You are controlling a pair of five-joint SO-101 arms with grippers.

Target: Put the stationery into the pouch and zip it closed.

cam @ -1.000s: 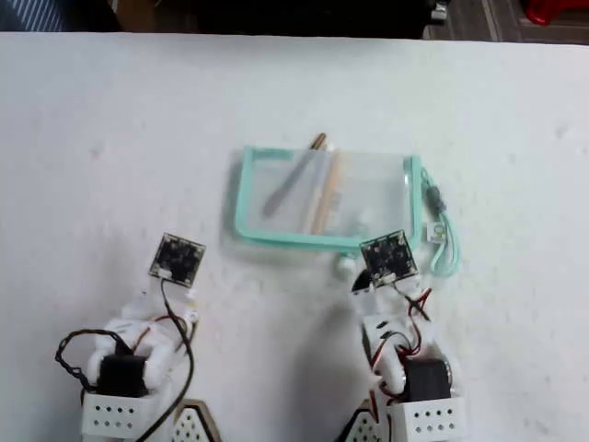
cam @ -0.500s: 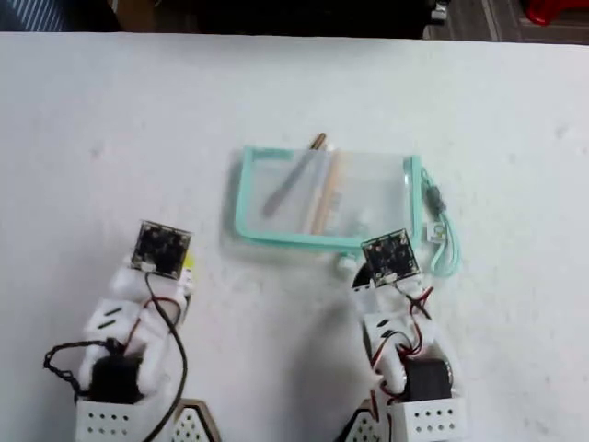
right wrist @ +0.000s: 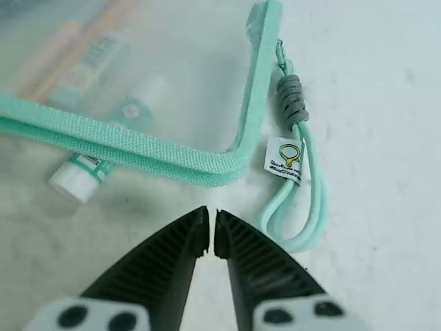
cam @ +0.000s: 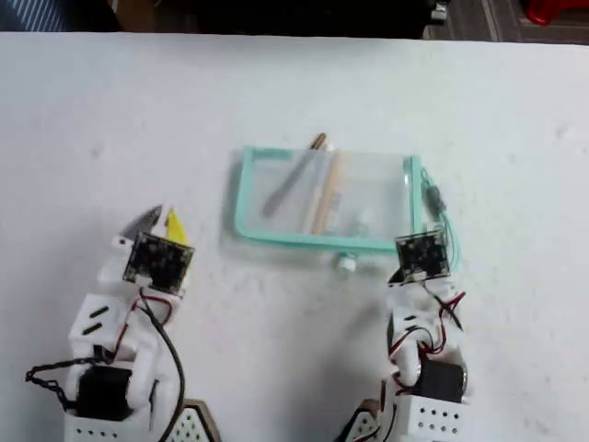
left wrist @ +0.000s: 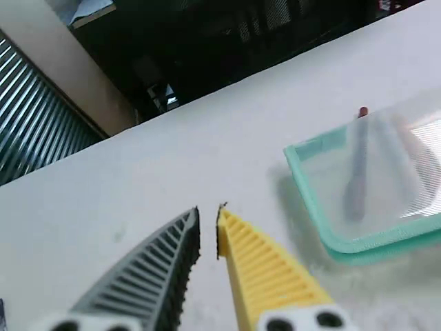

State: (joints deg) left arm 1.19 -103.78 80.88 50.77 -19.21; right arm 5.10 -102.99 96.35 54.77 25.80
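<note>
Mint-green edging ran around a clear pouch [cam: 243, 193] that lay flat near the middle of the white tabletop [cam: 92, 110]. Through its plastic, a dark grey pen [cam: 285, 189] slanted beside a pale wooden pencil [cam: 324, 193]. A brown tip [cam: 317, 141] showed just past the pouch's far edge. A small white cylinder [cam: 345, 264] with a green label stuck out past the pouch's near edge. At the pouch's right end, a mint cord loop [cam: 442, 230] trailed onto the tabletop.

The left tool [cam: 161, 219] sat well apart from the pouch, off its left end, over bare tabletop. In the left wrist view, the left tool [left wrist: 208, 221] had its grey and yellow fingers drawn almost together, with only a thin slit between them and nothing held. Beyond it were the pouch's green rim [left wrist: 310, 200] and the grey pen [left wrist: 355, 172] inside.

The right tool [right wrist: 211, 224] had its two black fingers pressed nearly tip to tip, gripping nothing. It hung above the tabletop just off the pouch's near right corner, between the white cylinder [right wrist: 79, 178] and the cord loop [right wrist: 296, 207]. The right wrist view also showed the pouch's woven rim [right wrist: 138, 148], a grey wrap [right wrist: 291, 96] where the cord met the pouch, and a small white tag [right wrist: 284, 158] on the cord. I could not tell whether the zip was shut.
</note>
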